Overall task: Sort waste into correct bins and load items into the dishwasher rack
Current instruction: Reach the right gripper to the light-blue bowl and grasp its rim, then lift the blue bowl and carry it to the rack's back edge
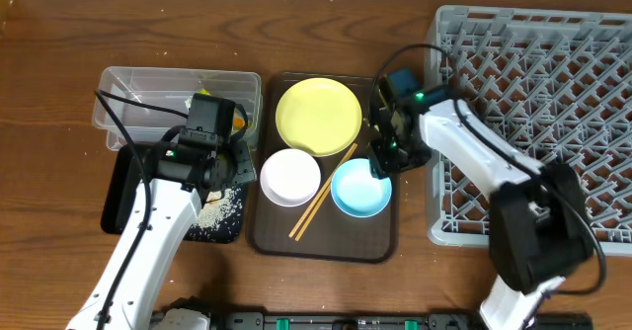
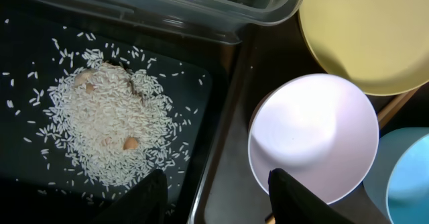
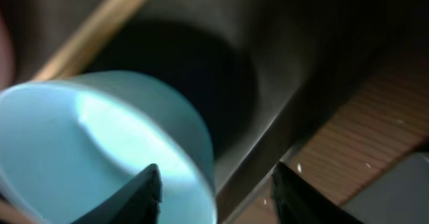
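A brown wooden tabletop [image 1: 59,63] carries a dark brown tray [image 1: 380,241] holding the yellow plate [image 1: 318,116], white bowl [image 1: 289,176], light blue bowl [image 1: 360,192] and chopsticks [image 1: 321,206]. The grey rack [image 1: 553,83] stands on its right, the clear tub [image 1: 148,88] and black tray [image 1: 118,197] on its left. Rice crumbs [image 2: 107,127] lie heaped in the black tray. The left pincer [image 2: 218,190] hangs released and empty over that tray's edge beside the white bowl. The right pincer [image 3: 214,190] is spread wide, straddling the light blue bowl's rim.
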